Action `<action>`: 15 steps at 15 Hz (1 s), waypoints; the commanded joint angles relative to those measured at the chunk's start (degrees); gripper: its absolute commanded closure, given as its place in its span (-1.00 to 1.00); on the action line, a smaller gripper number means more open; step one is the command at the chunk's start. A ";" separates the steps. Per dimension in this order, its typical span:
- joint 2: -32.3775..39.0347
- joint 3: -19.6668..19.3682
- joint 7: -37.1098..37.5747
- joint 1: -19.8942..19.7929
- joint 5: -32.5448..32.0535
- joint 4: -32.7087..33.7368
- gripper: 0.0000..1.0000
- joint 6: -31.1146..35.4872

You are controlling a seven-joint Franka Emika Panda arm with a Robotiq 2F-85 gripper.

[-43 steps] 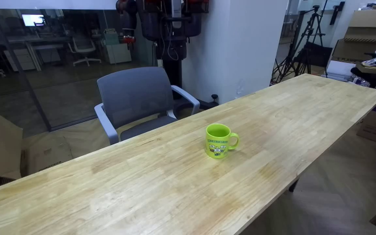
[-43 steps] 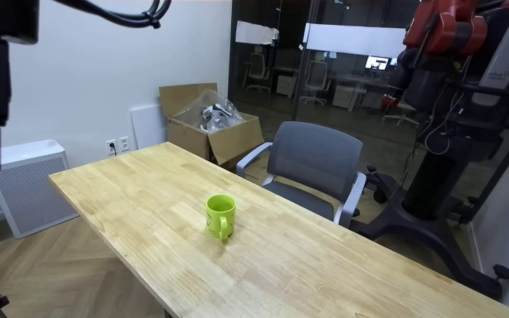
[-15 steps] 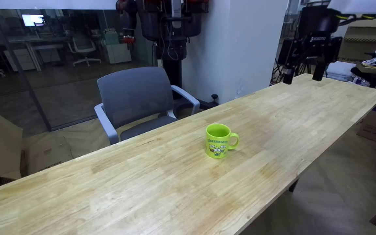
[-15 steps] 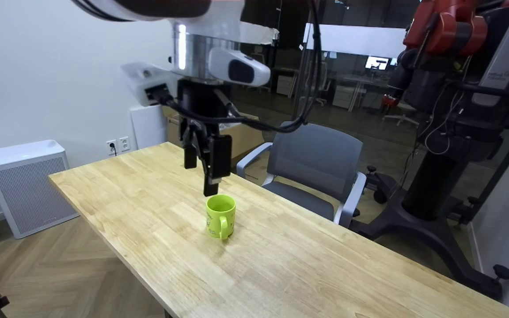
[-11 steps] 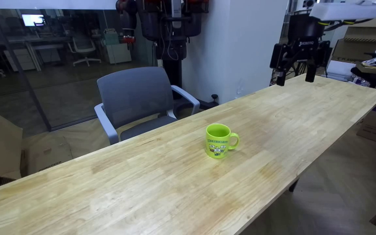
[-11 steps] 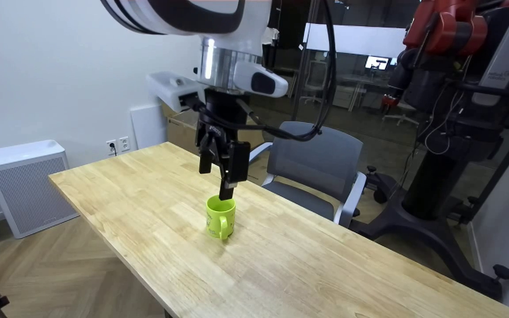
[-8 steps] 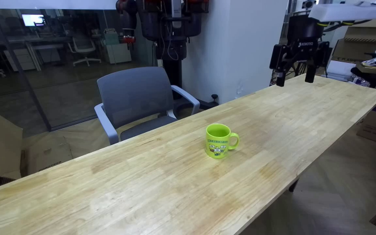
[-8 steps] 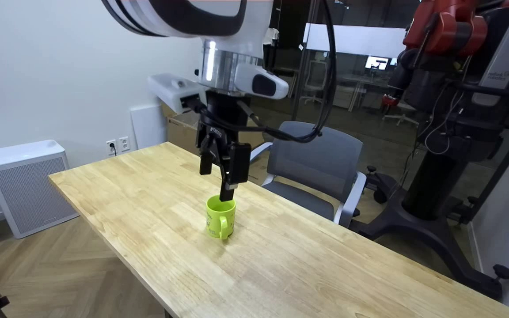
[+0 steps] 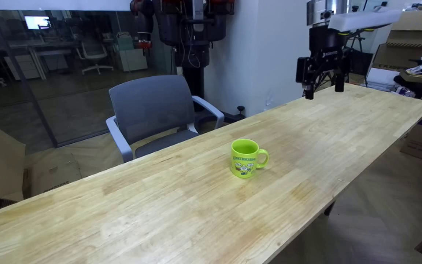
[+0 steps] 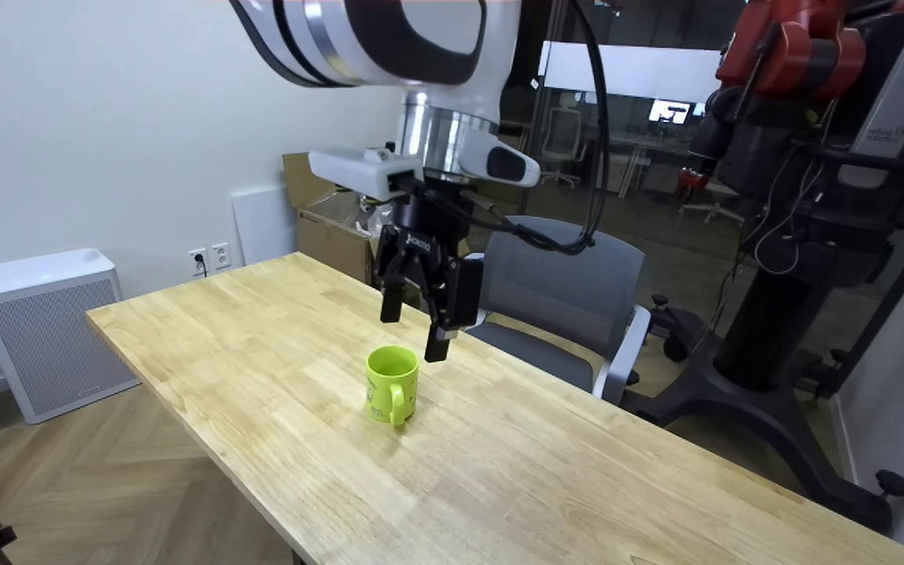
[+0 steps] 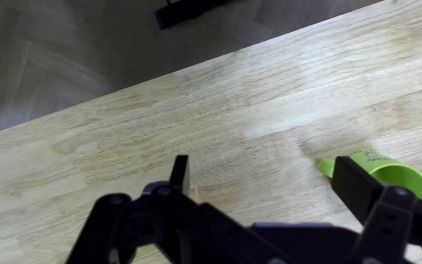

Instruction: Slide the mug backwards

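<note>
The lime-green mug (image 9: 243, 168) stands upright on the wooden table, with a dark print on its body and a loop handle on its side. It also stands there in an exterior view (image 10: 386, 392). My gripper (image 9: 324, 94) is black, points down and hangs above the table, apart from the mug. It shows in an exterior view (image 10: 413, 339), above and beyond the mug. In the wrist view the gripper's (image 11: 260, 168) fingers are wide apart with nothing between them. There the mug (image 11: 376, 159) lies right of the right finger, which partly hides it.
The long wooden table (image 9: 181, 209) has a grey office chair (image 9: 156, 106) along one side. A dark robot (image 10: 766, 314) stands behind the chair. An open cardboard box (image 10: 334, 235) and a white air purifier (image 10: 52, 322) stand on the floor beyond the table's end.
The arm has come into view over the table. In the last half second the gripper has moved further across toward the chair side, still raised. The mug has not moved.
</note>
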 commanded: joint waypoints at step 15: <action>9.96 -1.46 1.45 5.33 -9.64 6.13 -1.00 5.39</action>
